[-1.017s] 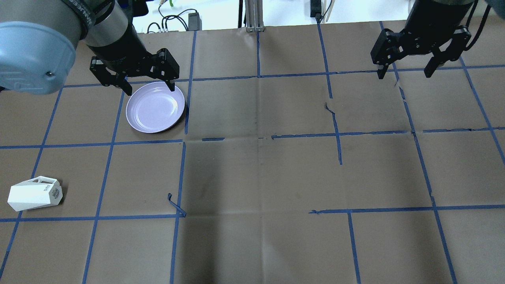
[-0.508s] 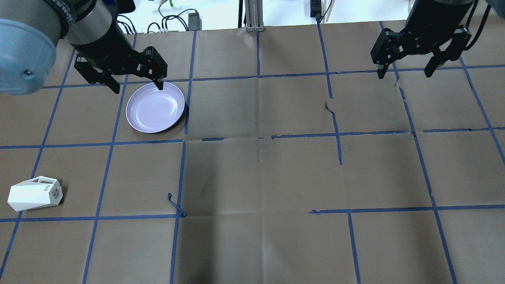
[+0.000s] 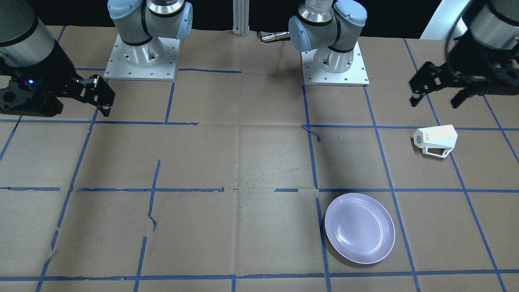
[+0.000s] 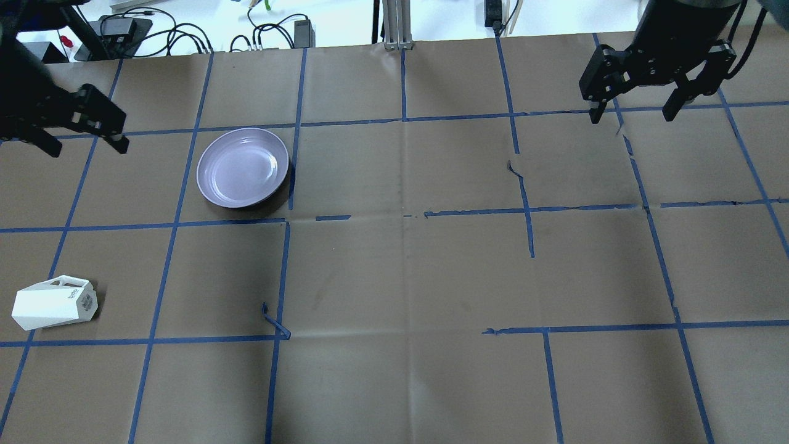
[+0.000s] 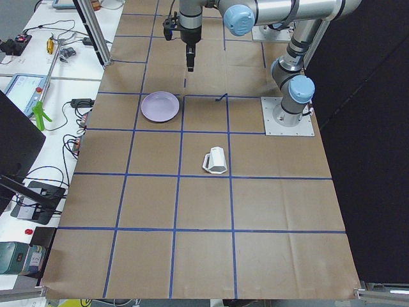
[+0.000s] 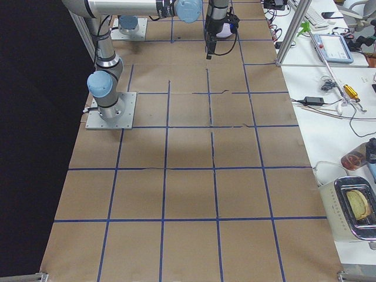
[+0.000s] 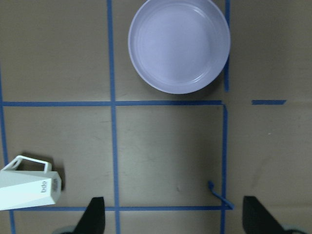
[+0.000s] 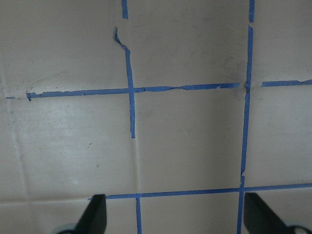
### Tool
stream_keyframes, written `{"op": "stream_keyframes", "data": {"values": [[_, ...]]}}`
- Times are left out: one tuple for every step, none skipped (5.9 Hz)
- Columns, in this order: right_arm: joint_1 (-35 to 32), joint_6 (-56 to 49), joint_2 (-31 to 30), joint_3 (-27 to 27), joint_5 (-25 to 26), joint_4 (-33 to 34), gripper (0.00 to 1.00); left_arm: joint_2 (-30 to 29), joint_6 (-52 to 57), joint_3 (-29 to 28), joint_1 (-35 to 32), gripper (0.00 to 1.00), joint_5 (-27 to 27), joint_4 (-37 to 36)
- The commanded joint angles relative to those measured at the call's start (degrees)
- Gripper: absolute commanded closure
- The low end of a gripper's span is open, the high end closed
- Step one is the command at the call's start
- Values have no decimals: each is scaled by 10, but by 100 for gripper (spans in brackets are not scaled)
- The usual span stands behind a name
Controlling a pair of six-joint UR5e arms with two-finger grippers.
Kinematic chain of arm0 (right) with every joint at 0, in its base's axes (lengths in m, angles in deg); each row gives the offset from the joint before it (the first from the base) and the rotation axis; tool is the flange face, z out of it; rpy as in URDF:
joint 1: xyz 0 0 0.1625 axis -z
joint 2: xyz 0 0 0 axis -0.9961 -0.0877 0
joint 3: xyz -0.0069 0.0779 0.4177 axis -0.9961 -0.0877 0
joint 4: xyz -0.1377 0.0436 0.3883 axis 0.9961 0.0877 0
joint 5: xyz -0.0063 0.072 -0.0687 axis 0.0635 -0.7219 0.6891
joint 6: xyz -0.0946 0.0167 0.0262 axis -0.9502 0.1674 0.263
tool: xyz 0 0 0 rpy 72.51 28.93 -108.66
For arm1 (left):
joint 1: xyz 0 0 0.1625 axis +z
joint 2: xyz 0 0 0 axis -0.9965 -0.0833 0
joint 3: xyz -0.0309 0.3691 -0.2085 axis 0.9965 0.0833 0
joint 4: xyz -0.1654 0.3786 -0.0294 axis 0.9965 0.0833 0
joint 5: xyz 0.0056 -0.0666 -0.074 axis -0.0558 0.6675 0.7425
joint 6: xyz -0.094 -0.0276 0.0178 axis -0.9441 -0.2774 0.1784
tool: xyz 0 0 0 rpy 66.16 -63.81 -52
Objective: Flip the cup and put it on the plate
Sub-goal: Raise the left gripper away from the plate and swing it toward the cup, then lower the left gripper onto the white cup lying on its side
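The white faceted cup (image 4: 54,303) lies on its side at the near left of the table, handle toward the far side; it also shows in the front view (image 3: 436,139) and the left wrist view (image 7: 27,187). The lavender plate (image 4: 243,167) (image 3: 359,228) (image 7: 179,45) sits empty on the paper, far from the cup. My left gripper (image 4: 86,147) is open and empty, held high, left of the plate and well beyond the cup (image 3: 436,101). My right gripper (image 4: 630,116) is open and empty over the far right of the table.
Brown paper with a blue tape grid covers the table. A loose curl of tape (image 4: 274,320) sticks up near the middle left. Cables and boxes (image 4: 123,28) and a metal post (image 4: 394,24) stand beyond the far edge. The arm bases (image 3: 140,52) sit on the robot's side.
My left gripper has moved left, from over the plate's far rim to the table's left edge, still open. The cup, plate and right arm have not moved.
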Motion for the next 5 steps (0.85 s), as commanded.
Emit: {"op": "stream_keyframes", "data": {"values": [[0,0,0,0,0,0,0,-17,254,-1,204,1,3,1],[0,0,0,0,0,0,0,-47,362,-7,283,1,3,-8],[0,0,0,0,0,0,0,-79,443,-7,342,1,4,-43],[0,0,0,0,0,0,0,-95,479,-7,372,1,5,-49],[-1,0,0,0,0,0,0,-100,481,-5,376,1,7,-47]]}}
